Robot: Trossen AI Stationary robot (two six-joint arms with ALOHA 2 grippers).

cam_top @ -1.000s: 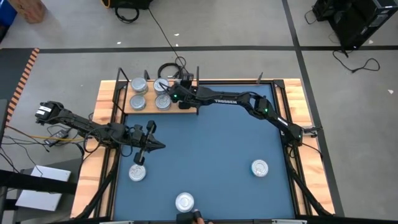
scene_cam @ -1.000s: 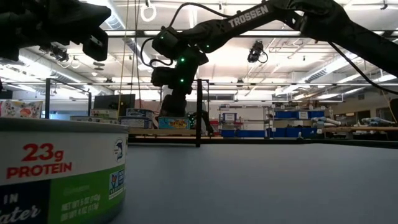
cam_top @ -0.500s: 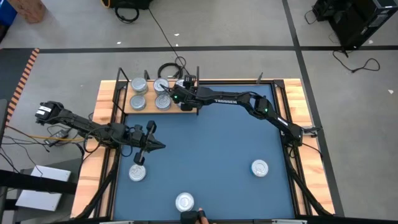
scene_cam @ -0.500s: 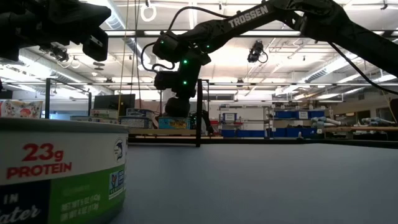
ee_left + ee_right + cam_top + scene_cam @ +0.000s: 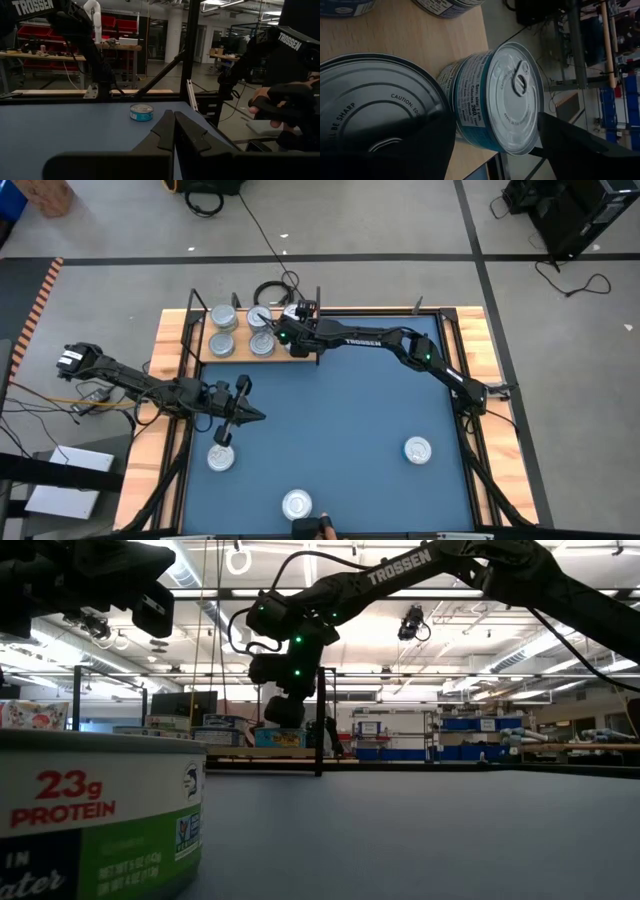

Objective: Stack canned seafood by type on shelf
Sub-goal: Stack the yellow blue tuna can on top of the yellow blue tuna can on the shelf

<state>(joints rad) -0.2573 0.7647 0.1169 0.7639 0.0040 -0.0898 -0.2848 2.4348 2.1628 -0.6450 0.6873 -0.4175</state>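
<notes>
right gripper [image 5: 290,321] hangs released, fingers spread around a pull-tab tin [image 5: 497,97] on the wooden shelf [image 5: 240,356]; left gripper [image 5: 228,432] clenched over the blue mat [image 5: 340,420].

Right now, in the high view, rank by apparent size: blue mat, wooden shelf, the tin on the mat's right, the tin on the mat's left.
1. blue mat
2. wooden shelf
3. right tin and left tin: they look alike, so no ranking between them.
</notes>
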